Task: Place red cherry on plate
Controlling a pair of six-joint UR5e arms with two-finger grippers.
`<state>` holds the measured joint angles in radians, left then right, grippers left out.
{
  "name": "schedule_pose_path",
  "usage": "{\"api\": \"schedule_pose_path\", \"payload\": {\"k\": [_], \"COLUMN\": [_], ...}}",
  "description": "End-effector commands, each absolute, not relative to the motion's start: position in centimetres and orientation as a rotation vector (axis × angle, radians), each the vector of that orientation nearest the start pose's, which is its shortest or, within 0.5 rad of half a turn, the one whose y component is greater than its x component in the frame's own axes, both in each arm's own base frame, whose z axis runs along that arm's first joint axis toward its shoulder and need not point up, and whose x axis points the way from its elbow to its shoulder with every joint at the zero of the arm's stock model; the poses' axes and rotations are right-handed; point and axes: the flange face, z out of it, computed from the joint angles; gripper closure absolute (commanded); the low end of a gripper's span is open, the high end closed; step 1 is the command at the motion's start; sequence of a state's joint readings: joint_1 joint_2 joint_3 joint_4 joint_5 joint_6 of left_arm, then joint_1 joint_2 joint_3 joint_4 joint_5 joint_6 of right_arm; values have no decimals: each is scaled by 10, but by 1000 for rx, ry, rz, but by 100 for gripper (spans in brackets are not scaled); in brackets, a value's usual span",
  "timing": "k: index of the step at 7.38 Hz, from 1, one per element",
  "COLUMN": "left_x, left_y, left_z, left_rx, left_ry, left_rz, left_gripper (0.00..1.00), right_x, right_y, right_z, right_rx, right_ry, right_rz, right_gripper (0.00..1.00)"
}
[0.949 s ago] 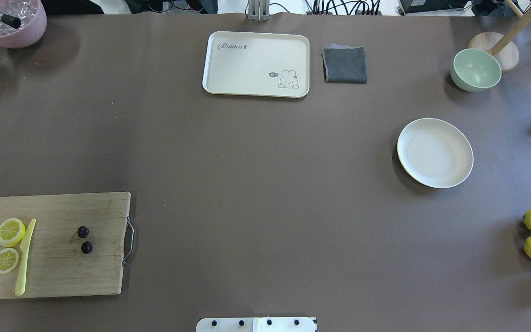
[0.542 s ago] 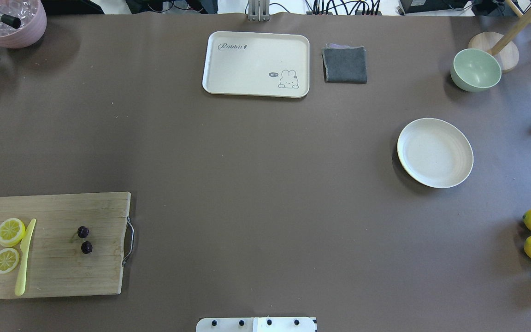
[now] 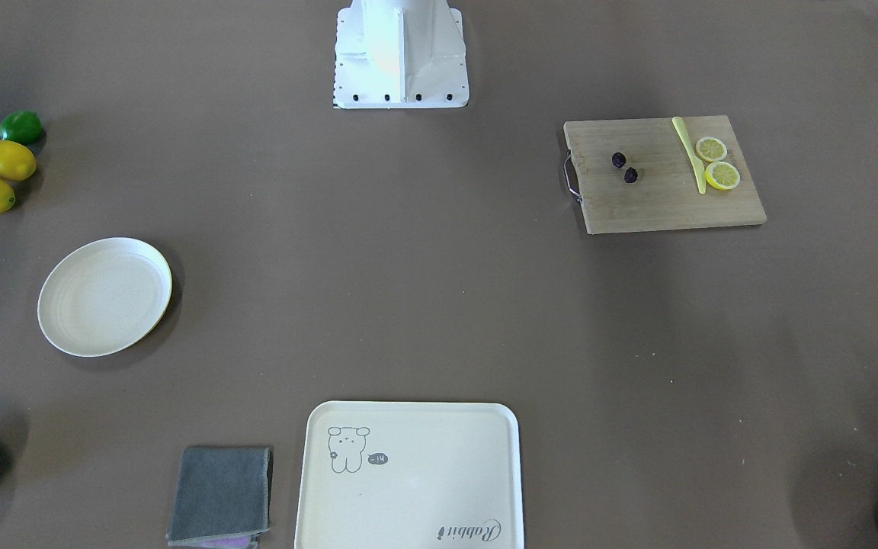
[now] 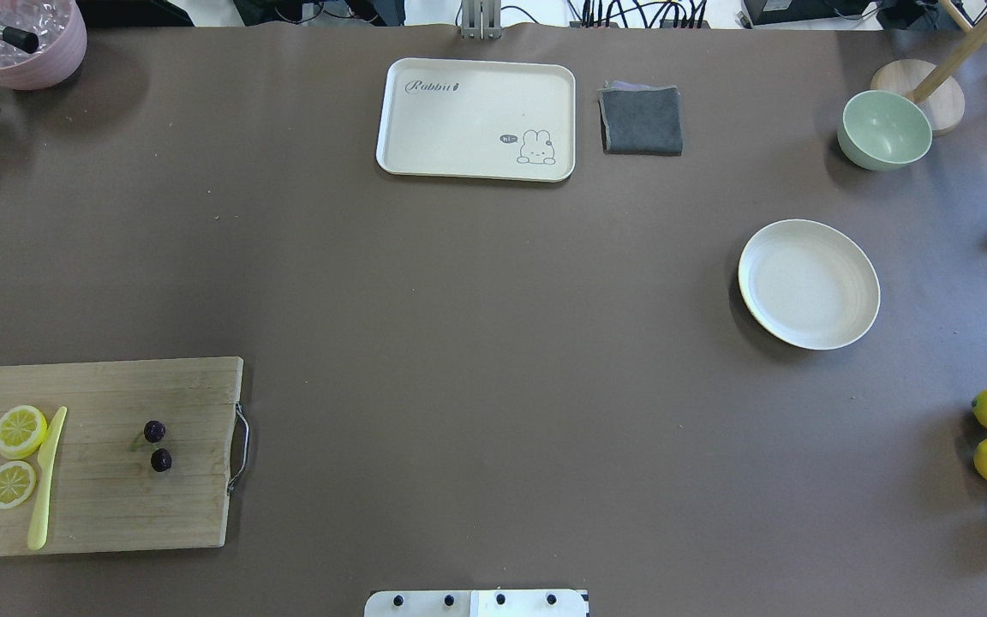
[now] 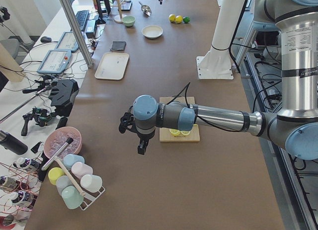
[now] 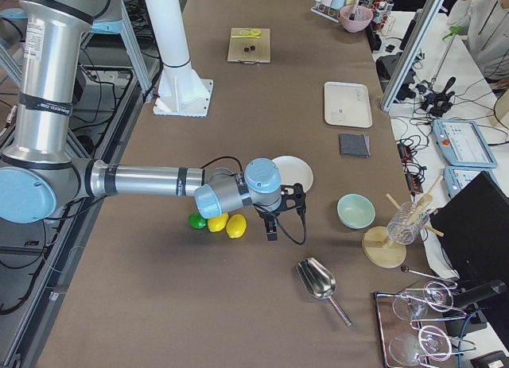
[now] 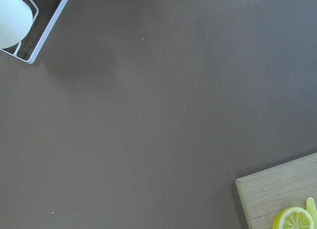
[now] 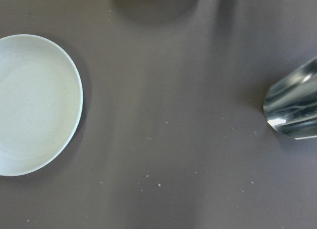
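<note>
Cherry: pair of tiny dark maroon round cherries on a thin pale green stem, lying on the rectangular bamboo cutting board at the near left corner of the brown table, apart from the two lemon slices and the pale yellow plastic knife.
Plate: round shallow cream-white plate, bare, on the right side, well apart from the board.
Left arm: left gripper shown only from the side, hanging over the table just off the board's outer end; impossible to tell how wide it stands, but it looks empty. From its wrist camera, only a board corner, one lemon slice, the knife's tip and a cup rack, no cherries.
Right arm: right gripper likewise shown only from the side, hanging near the plate and the whole lemons; opening impossible to tell. From its wrist camera, the plate at the left edge and a shiny metal scoop at the right.
Change: none on the table over the last second; cherries, board and plate at the same spots as before.
Meaning: judged not yet begun, with both pick-up and carry ahead.
Next: probably a shift of the nearer left arm over the board, then a long crossing to the plate.
</note>
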<state>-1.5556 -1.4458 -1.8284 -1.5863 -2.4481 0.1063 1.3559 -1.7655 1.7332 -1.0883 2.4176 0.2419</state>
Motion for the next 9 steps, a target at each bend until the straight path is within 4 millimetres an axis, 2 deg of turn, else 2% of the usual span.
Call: {"api": "schedule_pose_path", "payload": {"k": [1,2,3,4,6,7,8,9], "left_x": [-34,-24,-21,-21,-22,-22,-22,-22], "left_y": [-450,-452,-453,-453,-453,-453,-453,-453], "left_z": [568,566,567,567,568,570,570,570], "left_rx": [232,261,254,257,254,252,252,251], "left_ry": [870,870,873,873,869,863,863,863], "left_rz": [239,276,272,275,272,270,270,269], "left_gripper": [3,3,3,3,3,3,3,3], "right_x": [-100,-132,-155,-166,-184,-199,-219,-232], "right_y": [-468,-504,-529,-546,-546,-541,-551,-550], "right_z": [592,585,580,580,587,590,589,592], "right_rx": [187,184,175,166,139,124,109,97], "right_ry": [-952,-958,-964,-964,-963,-961,-961,-956], "right_rz": [-189,-218,-239,-231,-251,-275,-294,-310], "right_gripper": [0,5,5,4,1,1,1,1]}}
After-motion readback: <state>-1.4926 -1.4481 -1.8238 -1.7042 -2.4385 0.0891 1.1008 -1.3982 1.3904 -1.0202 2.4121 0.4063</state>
